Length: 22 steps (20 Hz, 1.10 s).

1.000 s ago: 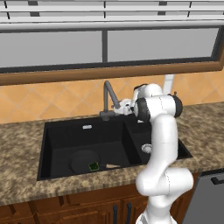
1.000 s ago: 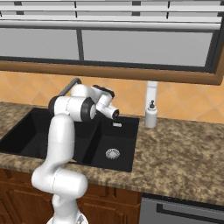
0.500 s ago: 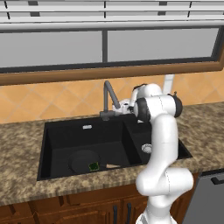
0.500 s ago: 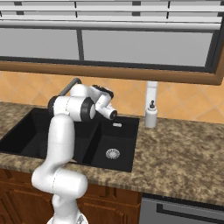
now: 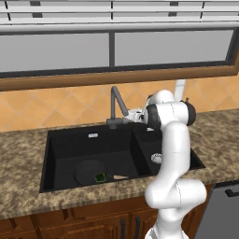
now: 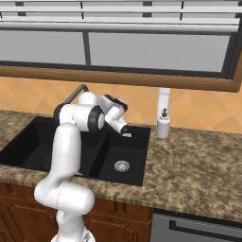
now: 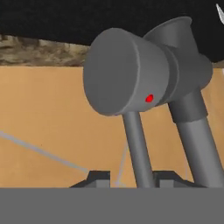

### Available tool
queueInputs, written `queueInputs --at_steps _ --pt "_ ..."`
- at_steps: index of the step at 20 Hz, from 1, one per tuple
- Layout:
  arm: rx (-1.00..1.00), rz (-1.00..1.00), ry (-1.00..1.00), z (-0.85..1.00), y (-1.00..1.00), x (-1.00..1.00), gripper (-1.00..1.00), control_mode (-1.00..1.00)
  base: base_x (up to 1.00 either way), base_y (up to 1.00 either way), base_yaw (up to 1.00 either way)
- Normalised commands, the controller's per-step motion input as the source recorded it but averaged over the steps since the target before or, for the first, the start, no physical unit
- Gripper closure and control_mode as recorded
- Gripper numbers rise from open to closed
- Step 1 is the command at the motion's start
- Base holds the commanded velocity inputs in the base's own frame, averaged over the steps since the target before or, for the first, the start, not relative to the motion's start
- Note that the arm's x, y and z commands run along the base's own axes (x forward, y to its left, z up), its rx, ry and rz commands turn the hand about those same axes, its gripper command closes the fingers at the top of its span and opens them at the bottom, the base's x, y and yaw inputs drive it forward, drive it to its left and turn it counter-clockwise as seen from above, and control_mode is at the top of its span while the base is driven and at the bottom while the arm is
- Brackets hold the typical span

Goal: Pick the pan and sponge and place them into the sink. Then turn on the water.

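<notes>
Black pan point(image 5: 89, 172) and green sponge point(image 5: 100, 177) are seen in the sink's point(image 5: 70, 140) large basin. At the rear rim, the gripper point(image 7: 127, 179) is open around the faucet's point(image 5: 115, 106) thin lever point(image 7: 138, 148), its long axis running straight ahead between the fingertips; no water is seen.

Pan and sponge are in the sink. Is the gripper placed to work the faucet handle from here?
Probably yes. In the hand view the faucet handle runs as a thin grey lever between the two finger tips of the gripper, with nothing between them. Whether the fingers already press on it is hard to tell.
</notes>
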Motion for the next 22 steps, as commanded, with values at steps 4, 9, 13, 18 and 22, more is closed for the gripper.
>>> queueInputs --at_steps 4,9,13,18,22 --pt "0.0 -0.28 0.03 -0.41 -0.87 0.0 1.0 -1.0 0.0 0.0 0.0" --pt "-0.04 -0.34 0.04 -0.55 -0.74 0.0 1.0 -1.0 0.0 0.0 0.0" --pt "-0.07 -0.3 0.03 -0.58 -0.59 0.0 1.0 -1.0 0.0 0.0 0.0" --pt "0.01 -0.09 0.0 -0.11 -0.42 -0.08 1.0 -1.0 0.0 0.0 0.0" --pt "0.05 0.0 0.0 0.0 -0.36 -0.07 1.0 -1.0 0.0 0.0 0.0"
